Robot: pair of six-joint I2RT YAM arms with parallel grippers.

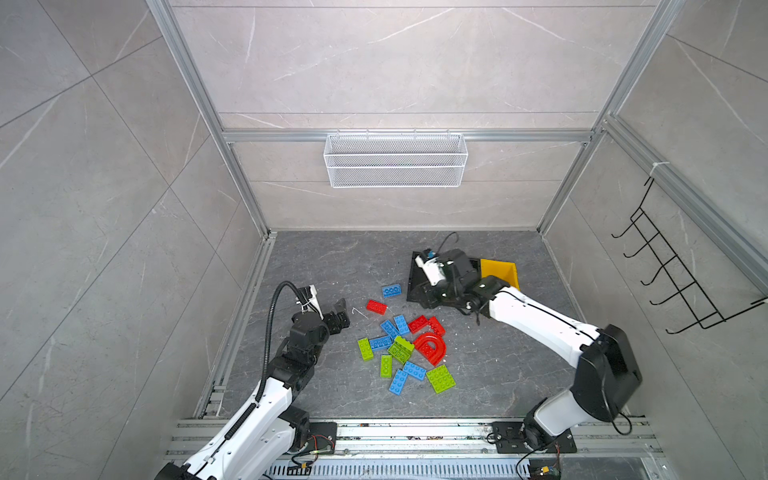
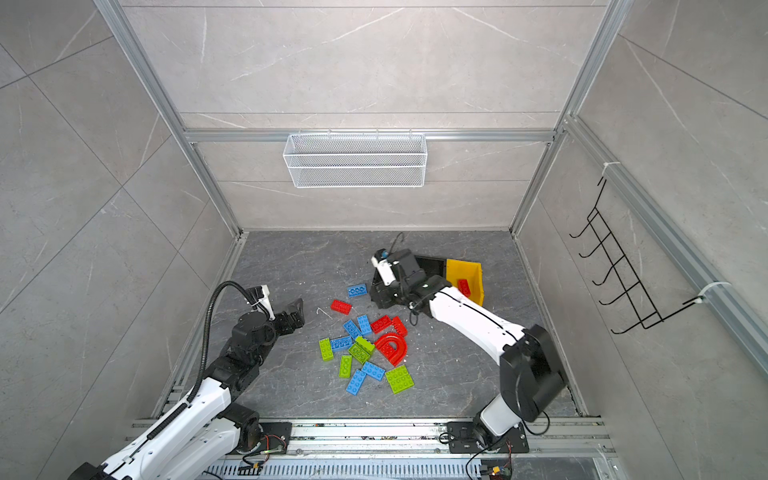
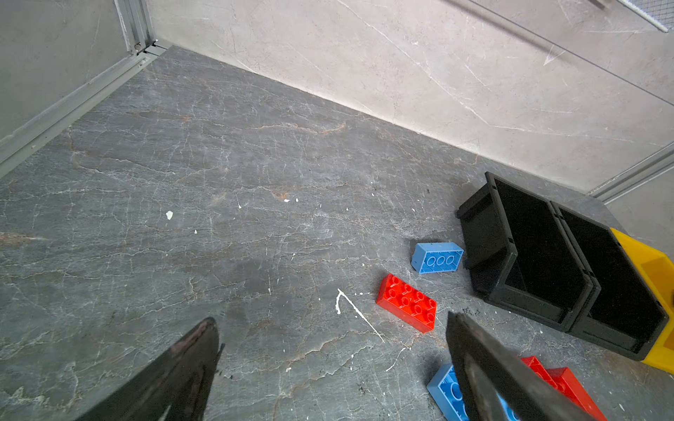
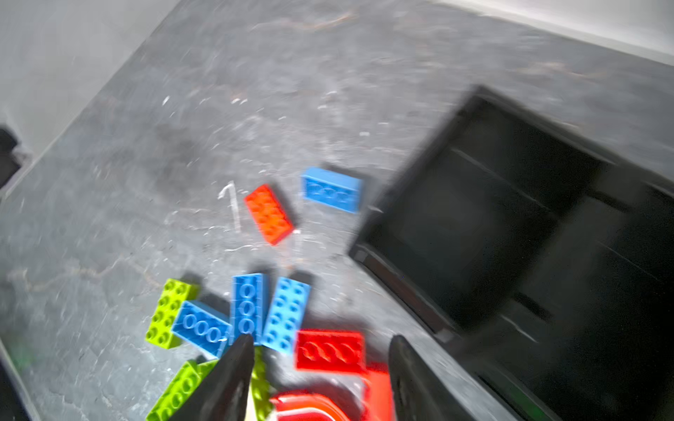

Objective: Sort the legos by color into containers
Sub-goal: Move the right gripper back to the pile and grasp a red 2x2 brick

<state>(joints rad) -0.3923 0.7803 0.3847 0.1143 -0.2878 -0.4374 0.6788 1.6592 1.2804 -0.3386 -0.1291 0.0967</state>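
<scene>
Red brick (image 2: 464, 286) sits in yellow bin (image 2: 465, 266), right claw (image 4: 321, 340) spread, empty. Next probably the stray red one (image 1: 376, 306), eleven o'clock of the pile (image 1: 405, 349).

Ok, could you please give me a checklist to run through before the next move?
1. The left hand is open, empty: ok.
2. The right hand stands open, empty: ok.
3. A red piece lies inside the yellow bin: ok.
4. The loose red brick lies unobstructed on the table: ok.
5. The black bins are empty: ok.
6. Sorting finished: not ok; the pile lies unsorted.
</scene>
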